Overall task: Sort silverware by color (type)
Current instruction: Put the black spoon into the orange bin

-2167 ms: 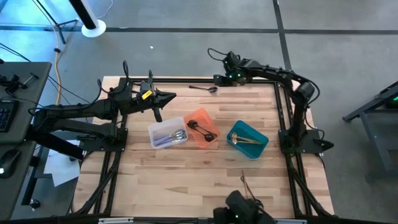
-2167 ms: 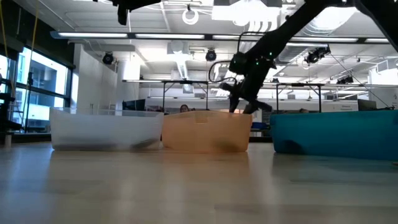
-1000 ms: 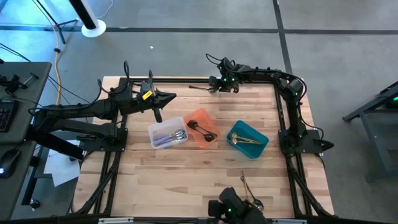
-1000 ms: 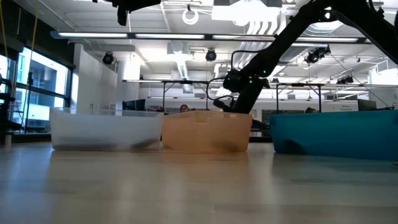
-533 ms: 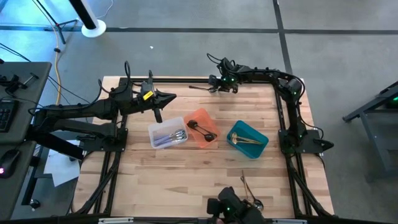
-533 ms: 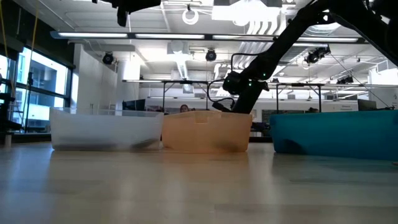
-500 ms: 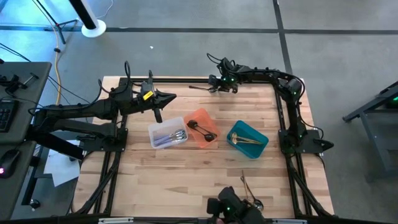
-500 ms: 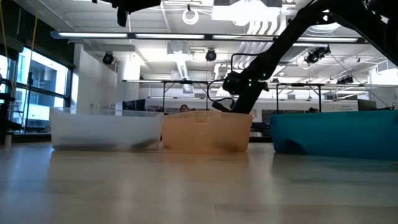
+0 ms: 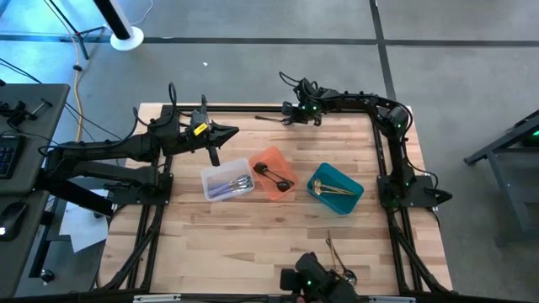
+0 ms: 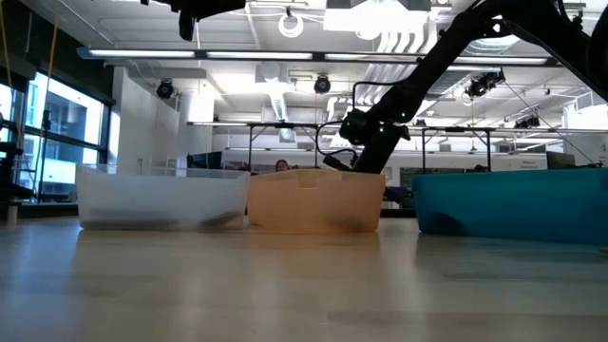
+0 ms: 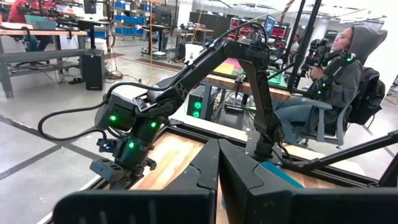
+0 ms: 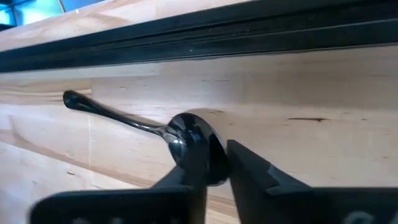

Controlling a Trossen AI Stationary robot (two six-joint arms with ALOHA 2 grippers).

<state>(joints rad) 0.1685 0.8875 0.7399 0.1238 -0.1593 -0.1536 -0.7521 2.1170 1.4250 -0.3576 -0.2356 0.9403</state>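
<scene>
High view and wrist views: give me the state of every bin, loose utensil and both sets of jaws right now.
Clear plastic bin: holds silver utensils.
Orange plastic bin: holds two black utensils.
Teal plastic bin: holds gold utensils.
Black metal spoon: flat on the wooden table by the far rail.
Right gripper: jaws closing around the spoon's bowl.
Left gripper: jaws shut, empty, waiting.
</scene>
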